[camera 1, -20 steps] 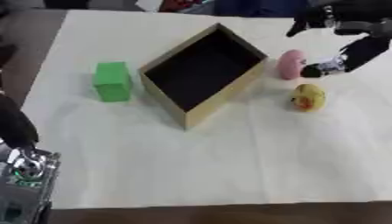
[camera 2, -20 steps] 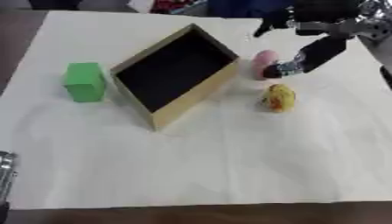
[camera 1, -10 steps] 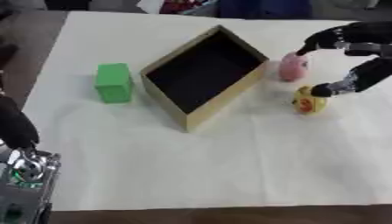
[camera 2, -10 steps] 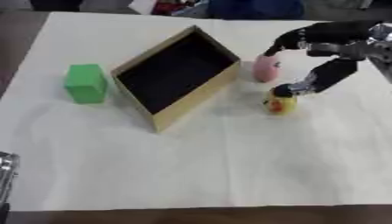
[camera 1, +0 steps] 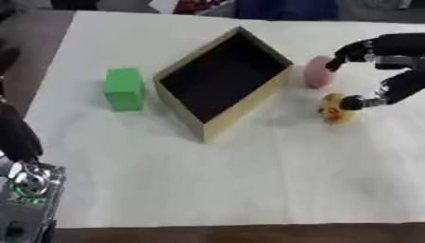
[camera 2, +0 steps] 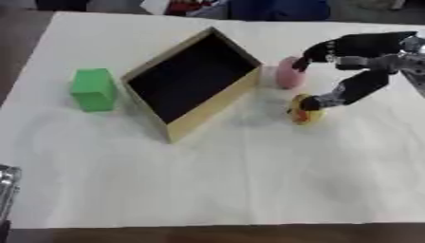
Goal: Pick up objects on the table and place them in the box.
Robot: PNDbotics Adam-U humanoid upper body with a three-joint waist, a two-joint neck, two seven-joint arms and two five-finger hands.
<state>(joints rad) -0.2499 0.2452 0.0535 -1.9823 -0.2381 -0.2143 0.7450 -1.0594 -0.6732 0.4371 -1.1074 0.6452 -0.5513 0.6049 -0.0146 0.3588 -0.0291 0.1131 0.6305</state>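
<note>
- Right hand [camera 2: 358, 66] reaching in from the right edge, fingers spread apart and curved, nothing clamped between them.
- One fingertip down at the top of the yellow toy [camera 2: 302, 110], another arched over the pink object [camera 2: 288, 73]; judged to be lining up a grasp on the yellow piece, closest to the palm.
- Yellow toy small, rounded, with a patch of red or orange; pink object smooth and egg-like, standing just beside the box's right wall.
- Box [camera 1: 222, 84] open-topped, set askew on the counter [camera 1: 249, 180], tan walls like cardboard or thin wood, dark inside, empty as far as visible.
- Green block [camera 1: 124, 88] left of the box, matte, squared edges, untouched.
- Counter covered in a pale, faintly creased sheet.
- Left hand only partly visible; dark fingers and metal hardware at the lower left.
</note>
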